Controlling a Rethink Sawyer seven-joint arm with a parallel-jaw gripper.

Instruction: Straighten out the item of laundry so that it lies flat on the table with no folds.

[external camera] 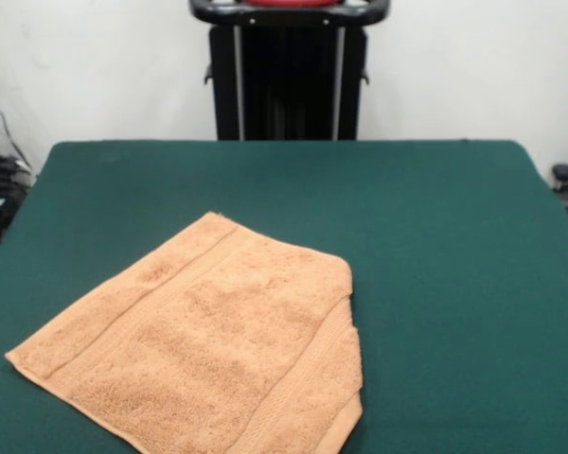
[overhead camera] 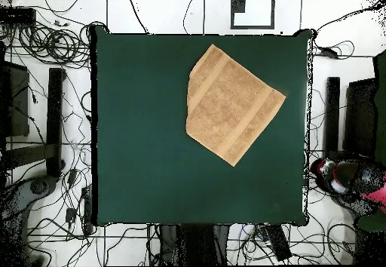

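The item of laundry, a peach terry towel (external camera: 208,350), lies on the near left part of the dark green table (external camera: 435,246) in the front view. It lies turned at an angle, mostly spread out. Its right-hand corner is folded in and leaves a straight doubled edge (external camera: 352,331). In the overhead view the towel (overhead camera: 230,105) lies in the upper right part of the table (overhead camera: 143,128), with the cut-off folded side on its left. The front view shows a bit of the arm at its left edge. In the overhead view a red and black end of the arm (overhead camera: 350,181) sits off the table's right edge, far from the towel.
The black pedestal (external camera: 289,76) stands at the table's far side in the front view. Cables and black gear (overhead camera: 45,45) lie on the floor round the table in the overhead view. A black stand (overhead camera: 332,113) stands beside the table's right edge.
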